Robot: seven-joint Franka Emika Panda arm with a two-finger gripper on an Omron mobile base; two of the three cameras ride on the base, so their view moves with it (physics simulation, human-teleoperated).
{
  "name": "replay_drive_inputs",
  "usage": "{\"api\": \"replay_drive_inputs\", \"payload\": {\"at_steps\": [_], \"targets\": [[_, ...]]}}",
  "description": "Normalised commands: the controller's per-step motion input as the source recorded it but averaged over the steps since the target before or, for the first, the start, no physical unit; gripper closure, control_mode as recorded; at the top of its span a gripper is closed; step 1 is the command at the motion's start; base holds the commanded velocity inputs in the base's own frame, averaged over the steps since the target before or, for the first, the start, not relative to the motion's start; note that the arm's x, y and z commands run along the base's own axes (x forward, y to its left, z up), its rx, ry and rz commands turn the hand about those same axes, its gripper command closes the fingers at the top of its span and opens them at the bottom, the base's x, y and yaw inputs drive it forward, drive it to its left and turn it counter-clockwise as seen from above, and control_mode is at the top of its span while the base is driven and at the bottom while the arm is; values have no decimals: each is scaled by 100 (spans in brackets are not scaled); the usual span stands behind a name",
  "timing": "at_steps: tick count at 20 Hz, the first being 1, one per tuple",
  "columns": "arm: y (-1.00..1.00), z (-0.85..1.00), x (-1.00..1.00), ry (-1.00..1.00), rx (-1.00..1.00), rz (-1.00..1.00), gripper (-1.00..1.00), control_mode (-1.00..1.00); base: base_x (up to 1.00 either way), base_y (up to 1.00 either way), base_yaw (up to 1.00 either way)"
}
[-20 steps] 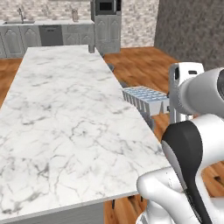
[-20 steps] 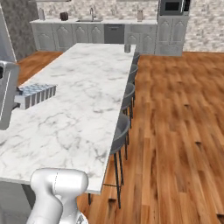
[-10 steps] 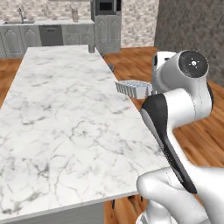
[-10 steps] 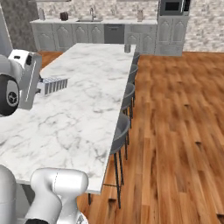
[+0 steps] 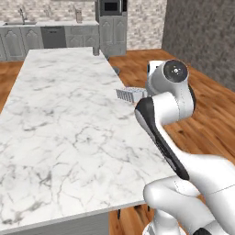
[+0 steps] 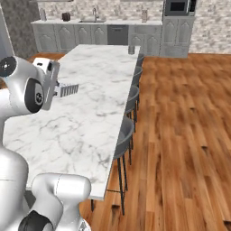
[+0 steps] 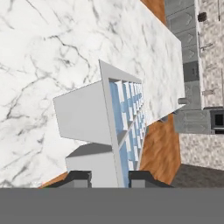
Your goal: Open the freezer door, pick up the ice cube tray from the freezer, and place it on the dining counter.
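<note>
Jaws narrow, clamped on the end wall of the ice cube tray; gripper holds it from one short end; hand view shows the two dark tips pressed either side of the tray's rim; pale blue cells run away from the hand in two rows; tray is in the air over the dining counter, near its long edge on the arm's side; it sticks out level from the gripper toward the marble; stools line the same long edge.
</note>
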Motion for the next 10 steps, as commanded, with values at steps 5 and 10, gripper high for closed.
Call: {"api": "replay_drive_inputs", "payload": {"at_steps": [5,10], "targets": [[8,-53,78,3,0,0,100,-100,0,0,0],[26,-49,77,4,0,0,100,-100,0,0,0]]}}
